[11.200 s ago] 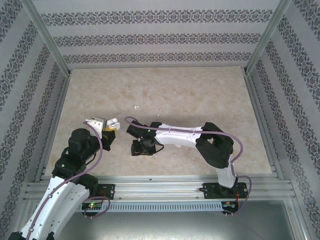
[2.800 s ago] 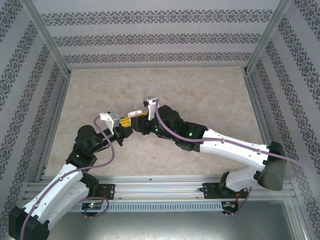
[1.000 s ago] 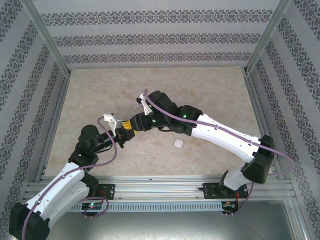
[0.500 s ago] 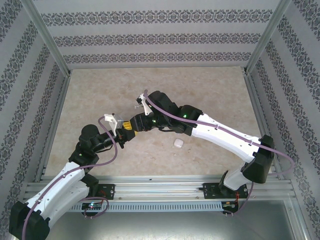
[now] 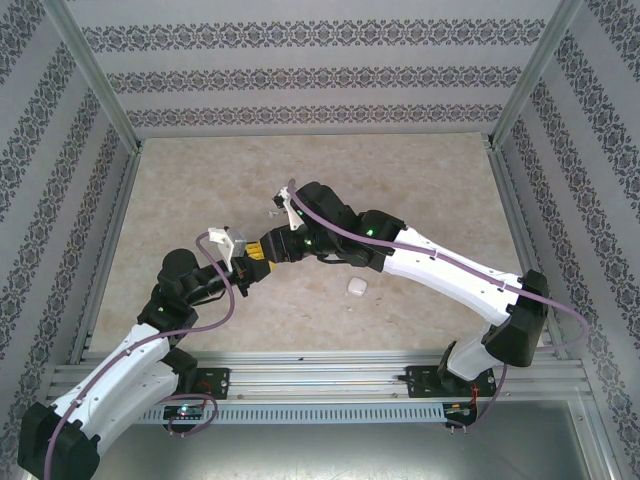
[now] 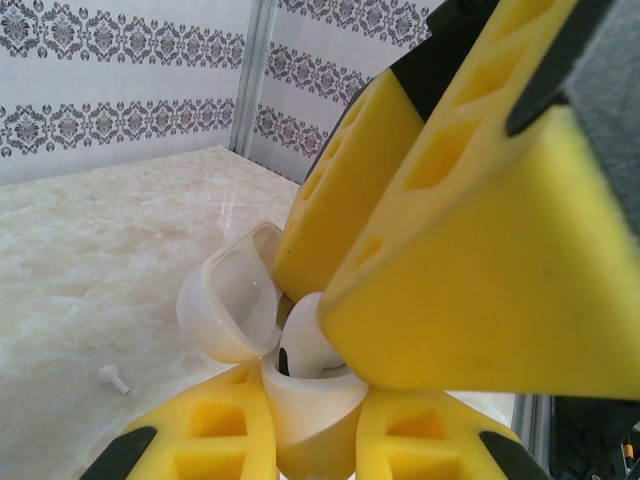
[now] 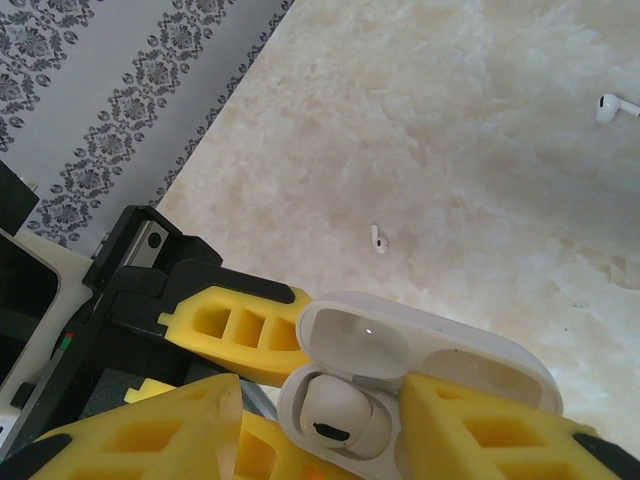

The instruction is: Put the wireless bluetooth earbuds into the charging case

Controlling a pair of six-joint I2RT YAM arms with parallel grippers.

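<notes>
white case (image 7: 470, 350) with a white earbud (image 7: 338, 412) inside, between yellow fingers (image 7: 140, 440) edged in black. table (image 5: 400, 190) cream, marbled. walls (image 5: 300, 75) pale with dark floral bands. arms (image 5: 440, 272) white and black. the loose speck (image 7: 378, 238) looks white.

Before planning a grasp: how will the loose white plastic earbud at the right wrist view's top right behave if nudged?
The tiny white plastic earbud looks hard-shelled and, being small, probably light. Its rounded head may let it roll or skid on the smooth marbled table.
</notes>
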